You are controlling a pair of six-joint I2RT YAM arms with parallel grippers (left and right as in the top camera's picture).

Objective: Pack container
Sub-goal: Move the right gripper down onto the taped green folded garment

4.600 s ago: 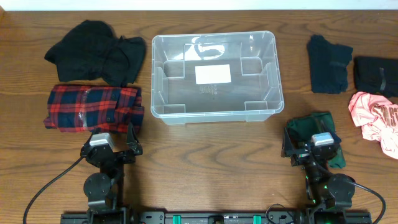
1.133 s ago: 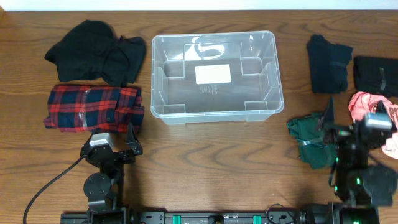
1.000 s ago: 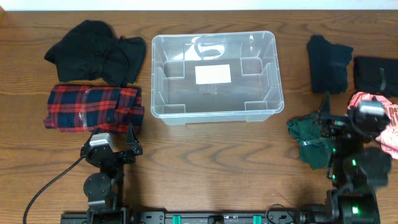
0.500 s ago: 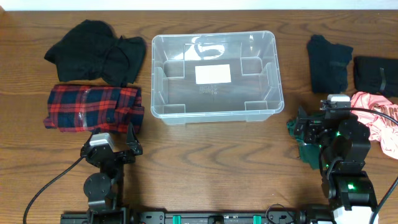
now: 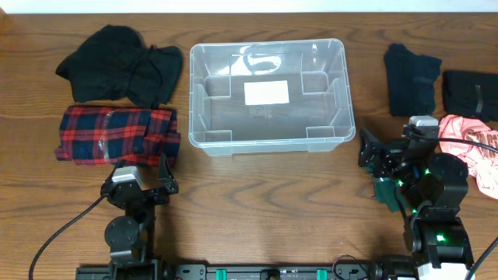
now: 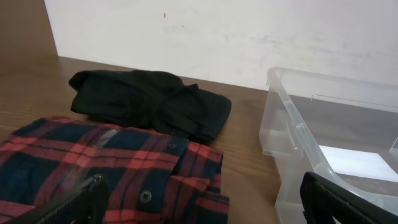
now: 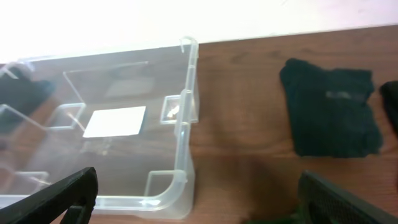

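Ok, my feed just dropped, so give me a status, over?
Left claw open, right claw open, both empty. Container empty, upright. Nothing blocking its mouth; plaid shirt lies left of it.

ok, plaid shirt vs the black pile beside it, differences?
The plaid shirt is red-and-dark checked; the black pile is plain. The plaid shirt is folded roughly rectangular; the black pile is bunched unevenly. The black pile lies farther back on the table than the plaid shirt. Both lie left of the bin.

Red plaid shirt [image 6: 93, 163], black garment [image 6: 149, 107] behind, container [image 6: 287, 127] at right
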